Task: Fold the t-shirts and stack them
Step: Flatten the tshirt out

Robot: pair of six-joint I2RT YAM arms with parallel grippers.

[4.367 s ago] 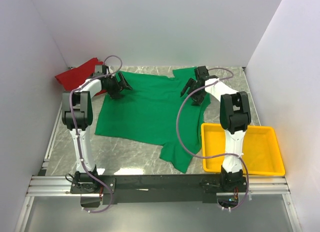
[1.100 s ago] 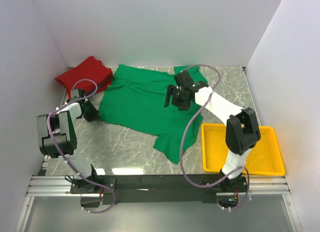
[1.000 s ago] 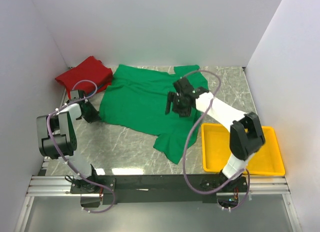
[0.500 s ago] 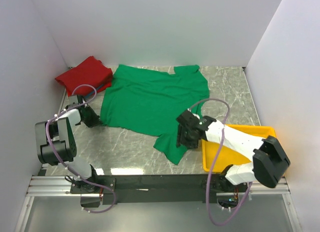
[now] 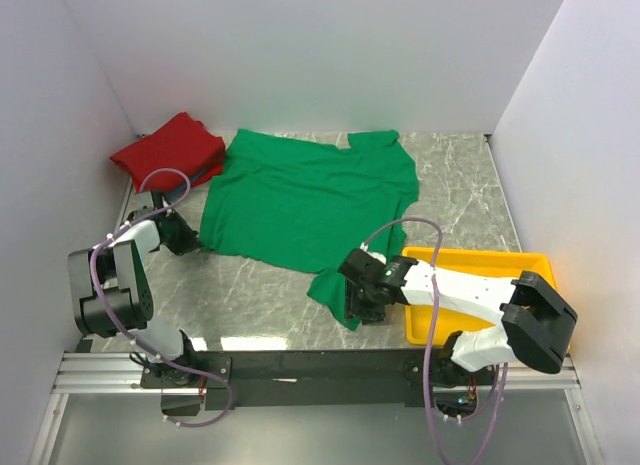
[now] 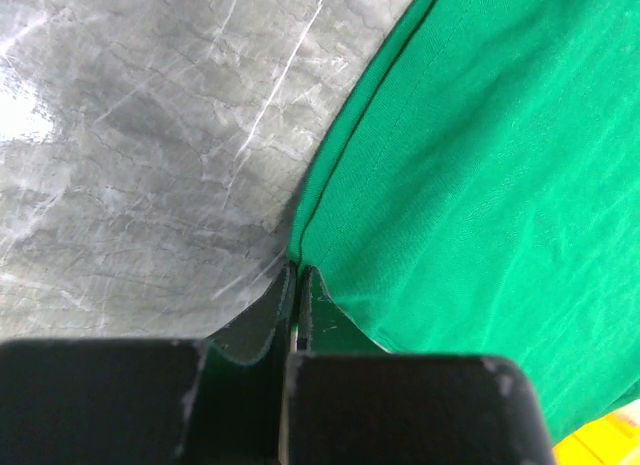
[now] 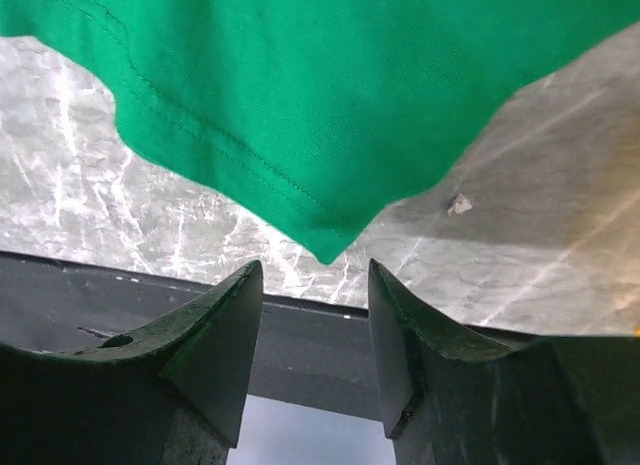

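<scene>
The green t-shirt [image 5: 300, 200] lies spread flat mid-table, one sleeve [image 5: 335, 290] pointing toward the near edge. The red t-shirt [image 5: 170, 150] is bunched at the back left. My left gripper [image 5: 185, 235] sits low at the green shirt's left corner. In the left wrist view its jaws [image 6: 298, 270] are shut, with the shirt's hem [image 6: 330, 210] running into the tips. My right gripper [image 5: 362, 300] hovers at the near sleeve. In the right wrist view it is open [image 7: 315, 270], and the sleeve's corner [image 7: 325, 247] lies just ahead of the gap, with nothing between the fingers.
A yellow tray [image 5: 535, 320] stands at the near right, with the right arm reaching across its near-left part. White walls close in the table at the back and on both sides. A black rail [image 5: 300, 365] runs along the near edge.
My right arm has swung from over the green shirt's right half down to its near sleeve corner, and its jaws have narrowed. The left gripper has moved to the shirt's left corner and closed. The shirt has shifted a little toward the back.
</scene>
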